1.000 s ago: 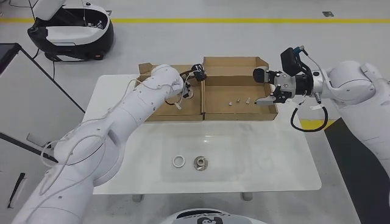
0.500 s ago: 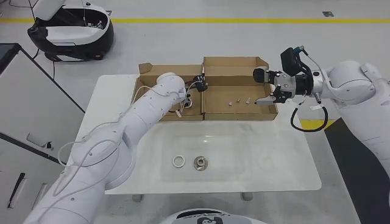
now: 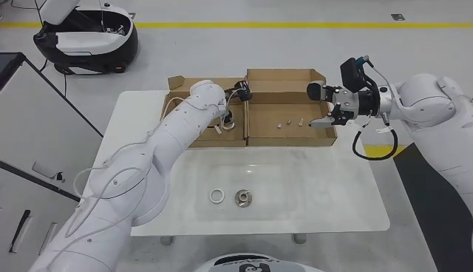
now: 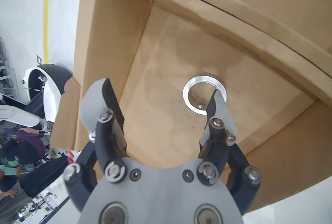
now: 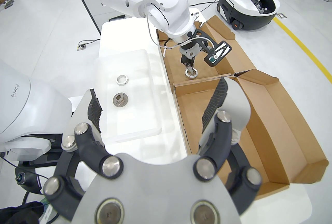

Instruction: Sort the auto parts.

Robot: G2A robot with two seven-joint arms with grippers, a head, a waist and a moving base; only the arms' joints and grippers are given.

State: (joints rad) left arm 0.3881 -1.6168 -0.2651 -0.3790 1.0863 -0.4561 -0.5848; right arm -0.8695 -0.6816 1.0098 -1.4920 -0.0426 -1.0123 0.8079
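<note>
We see left gripper point(image 4: 159, 90) spread above the ring point(image 4: 202, 79) in its box point(image 4: 160, 35), sorted we reckon; right gripper point(image 5: 158, 86) also spread.

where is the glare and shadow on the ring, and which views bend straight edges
Left wrist view: the ring has a bright gleaming rim, with a shadow on the box floor beside it, and the box walls bow. Right wrist view: box edges curve. Top view: table edges look straight.

We see the left arm point(image 3: 166, 135) stretched forward, its wrist bent so that the left gripper point(image 4: 159, 91) points down with fingers spread wide. The right arm point(image 3: 425, 98) is bent inward from the side. The right gripper point(image 5: 158, 90) is likewise parted and angled downward.
</note>
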